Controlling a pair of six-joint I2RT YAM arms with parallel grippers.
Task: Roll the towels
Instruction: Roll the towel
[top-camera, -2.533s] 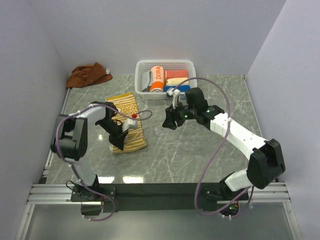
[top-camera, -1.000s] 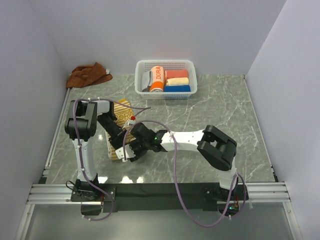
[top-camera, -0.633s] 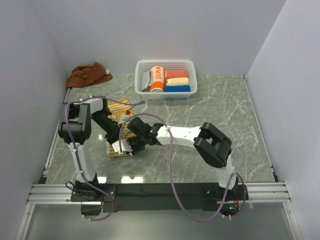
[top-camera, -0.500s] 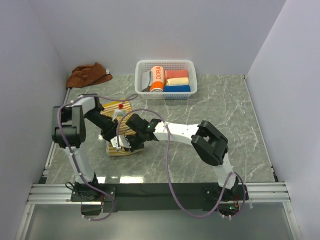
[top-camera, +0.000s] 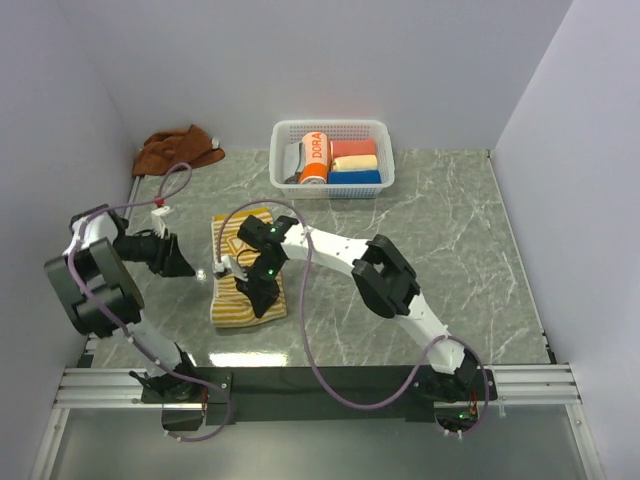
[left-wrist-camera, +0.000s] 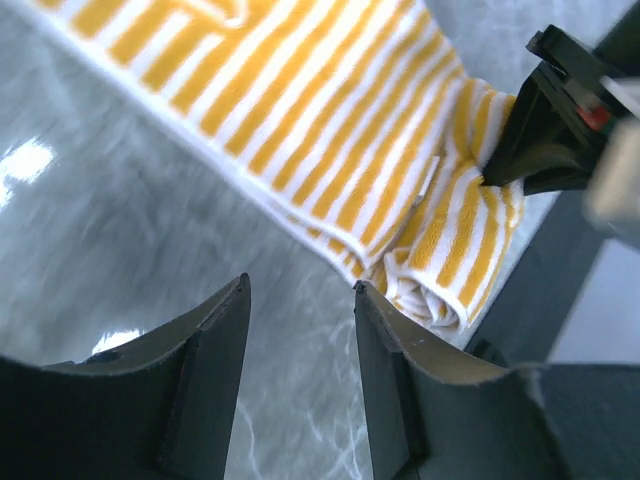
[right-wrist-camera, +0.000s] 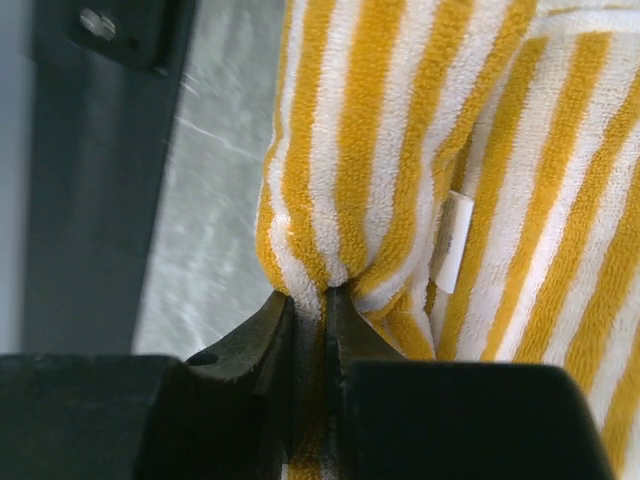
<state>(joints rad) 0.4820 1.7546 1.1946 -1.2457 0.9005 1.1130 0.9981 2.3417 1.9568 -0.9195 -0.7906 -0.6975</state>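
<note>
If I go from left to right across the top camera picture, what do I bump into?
black left gripper → yellow-and-white striped cloth towel → white plastic basket

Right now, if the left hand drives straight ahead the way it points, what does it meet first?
Most likely the striped towel: its long edge and rolled end lie just past the open left hand, across a strip of table. The right hand pinching that roll sits beyond. Depth is unclear.
</note>
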